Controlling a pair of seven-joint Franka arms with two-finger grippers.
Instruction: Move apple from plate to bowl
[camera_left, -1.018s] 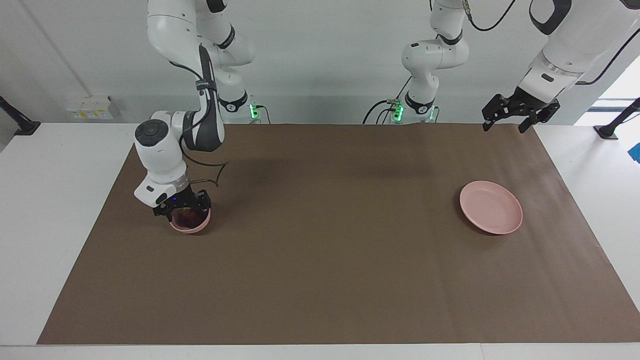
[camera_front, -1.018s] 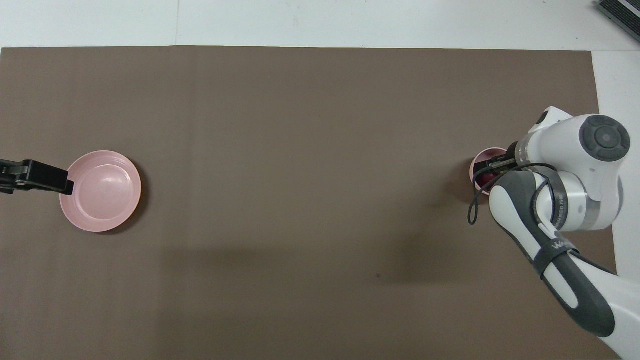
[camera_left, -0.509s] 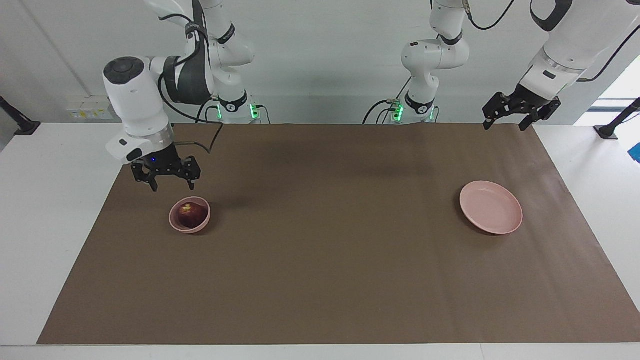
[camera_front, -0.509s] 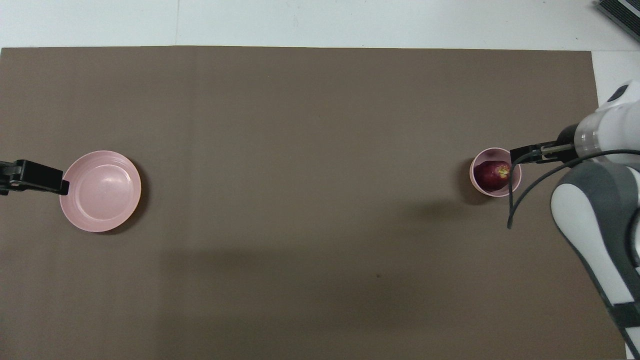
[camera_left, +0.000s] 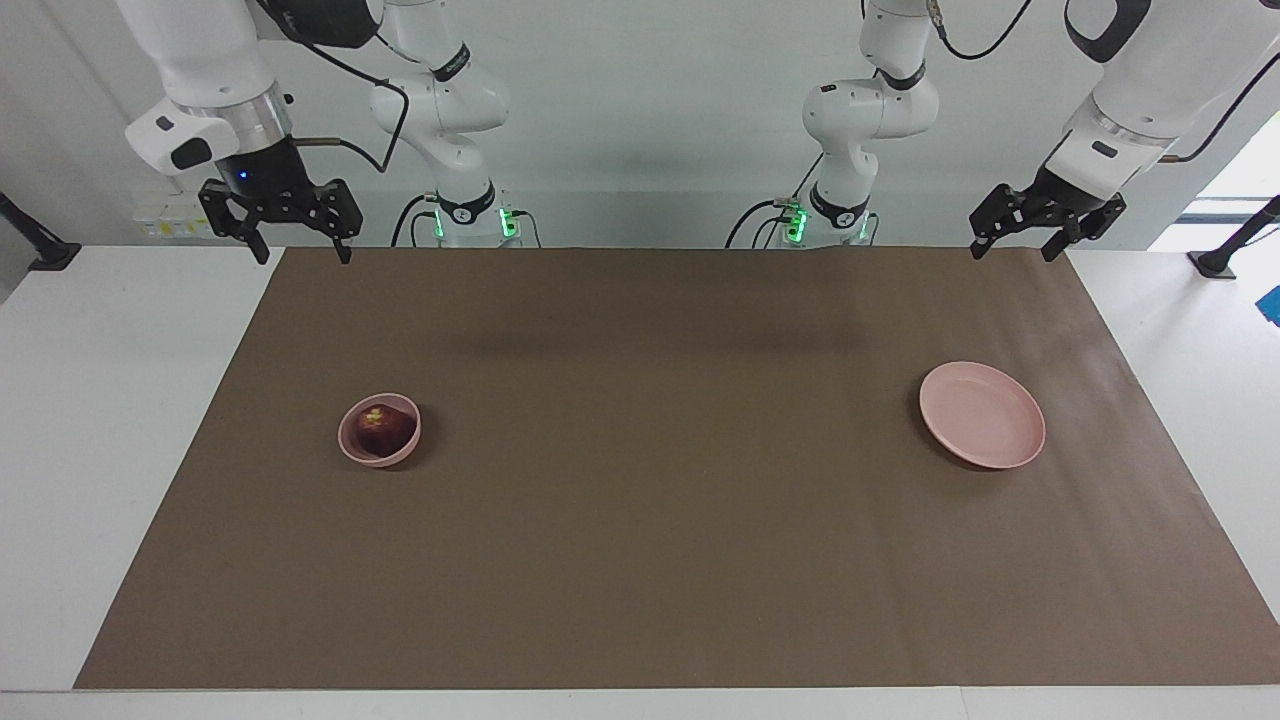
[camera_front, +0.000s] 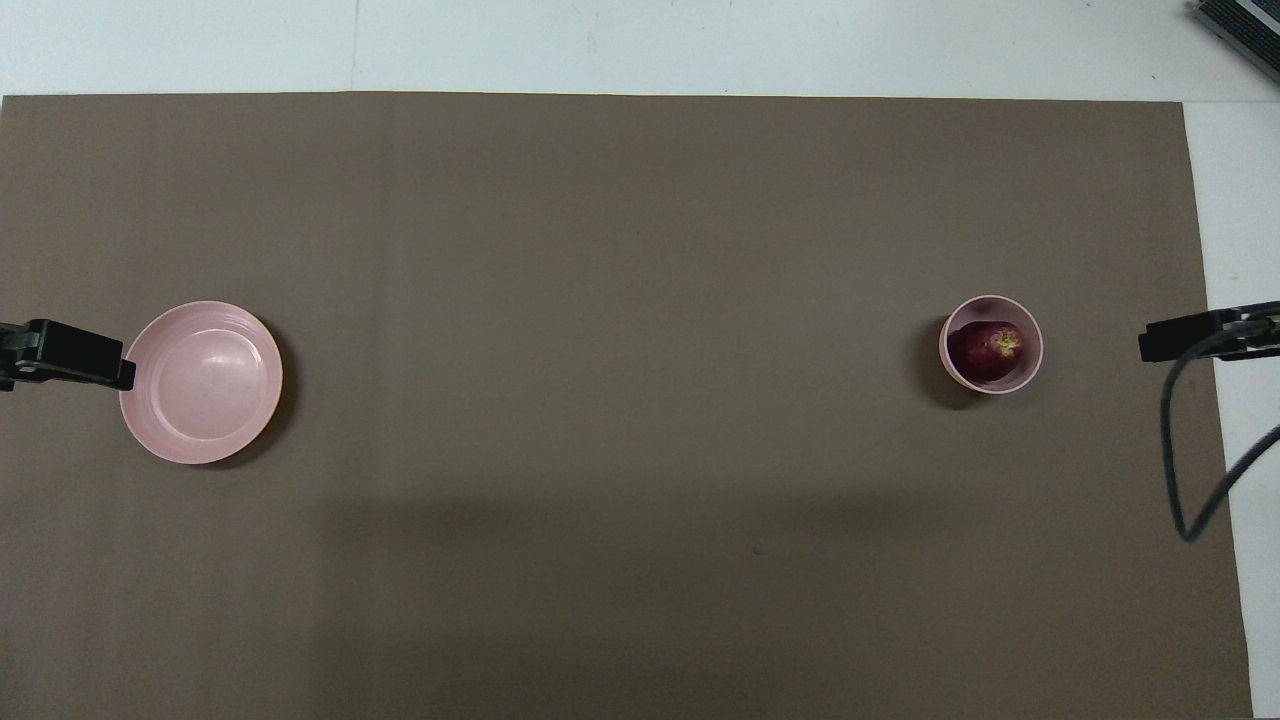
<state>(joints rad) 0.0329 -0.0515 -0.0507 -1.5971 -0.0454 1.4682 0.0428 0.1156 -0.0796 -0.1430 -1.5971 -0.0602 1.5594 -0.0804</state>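
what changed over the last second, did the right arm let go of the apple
Yes. A second ago the right claw was down in the bowl around the apple but had already let go; it has since risen, open, to over the mat beside the bowl. The apple stays in the bowl. The plate has not moved and bears nothing, and the left claw waits open as before.

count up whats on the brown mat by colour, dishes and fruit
pale pink: 2, the plate and the bowl
dark red: 1, the apple in the bowl
total: 3
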